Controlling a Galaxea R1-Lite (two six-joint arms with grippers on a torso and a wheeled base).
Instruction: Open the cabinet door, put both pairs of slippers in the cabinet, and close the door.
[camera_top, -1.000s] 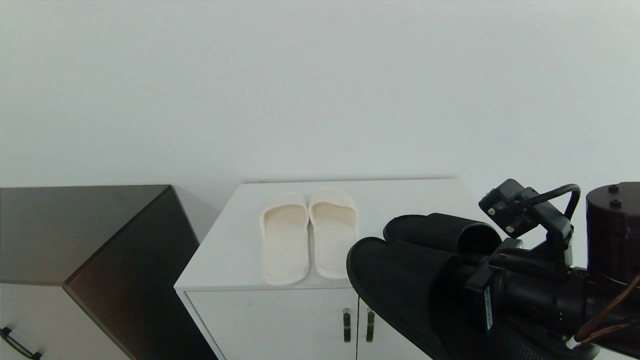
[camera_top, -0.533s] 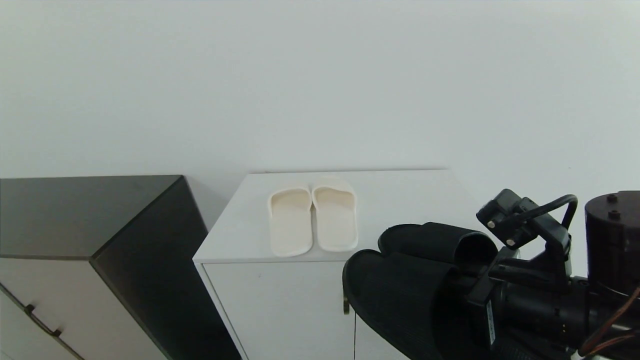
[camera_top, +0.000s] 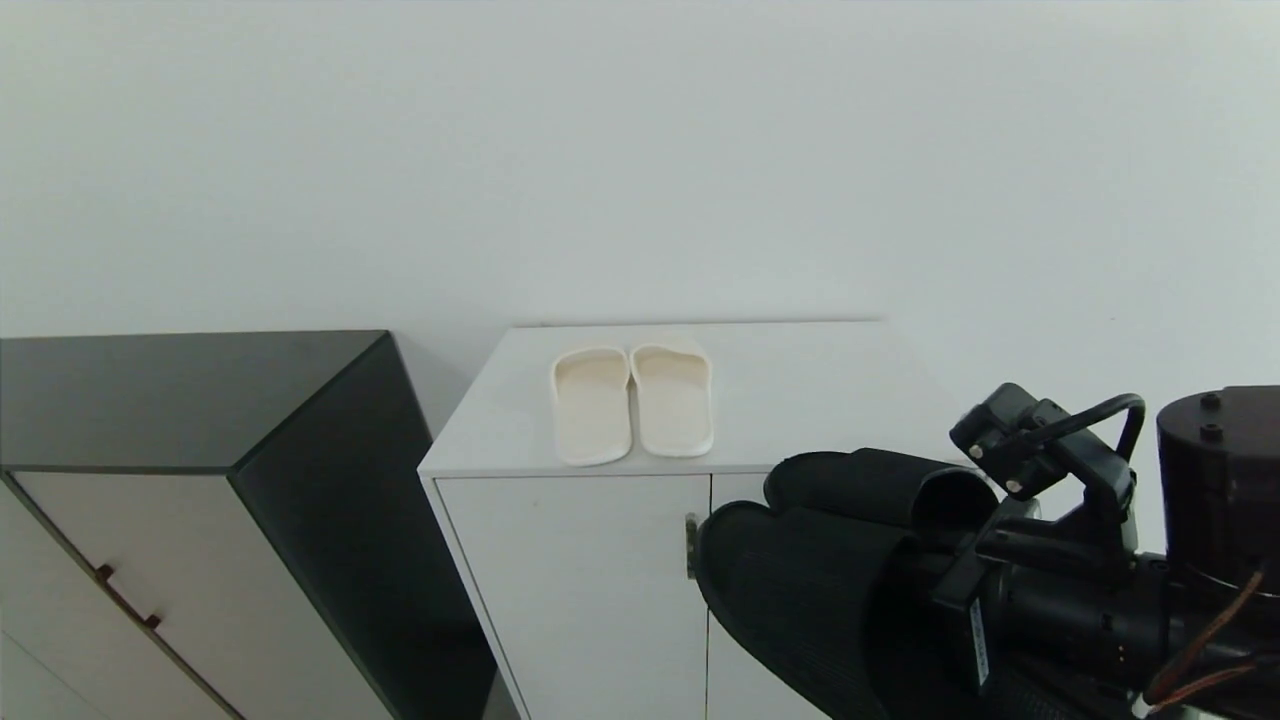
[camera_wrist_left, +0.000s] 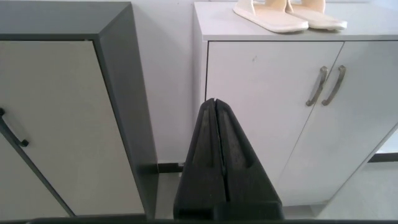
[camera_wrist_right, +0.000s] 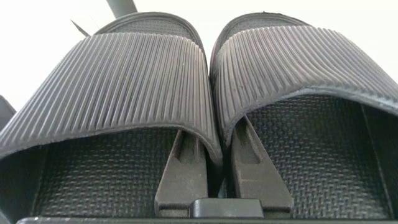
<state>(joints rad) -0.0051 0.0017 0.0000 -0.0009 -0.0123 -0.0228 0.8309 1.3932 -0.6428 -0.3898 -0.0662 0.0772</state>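
Note:
A pair of cream slippers (camera_top: 632, 403) lies side by side on top of the white cabinet (camera_top: 580, 590), near its front edge. Both cabinet doors are shut, and their two handles (camera_wrist_left: 326, 85) meet at the middle. My right gripper (camera_top: 950, 575) holds the pair of black ribbed slippers (camera_top: 830, 570) in front of the right door, level with the cabinet top. In the right wrist view one finger sits inside each black slipper (camera_wrist_right: 205, 81), pinching the two inner walls together. My left gripper (camera_wrist_left: 216, 106) is shut with nothing in it, low and facing the left door.
A similarly tall cabinet with a dark top and side (camera_top: 190, 400) stands close to the left of the white one, with a narrow gap between them. A plain white wall is behind both. Bare floor (camera_wrist_left: 168, 186) lies in front of the cabinets.
The camera has drawn back: both cabinets look smaller and more of their fronts shows. The right gripper still holds the black slippers in the same place in the picture.

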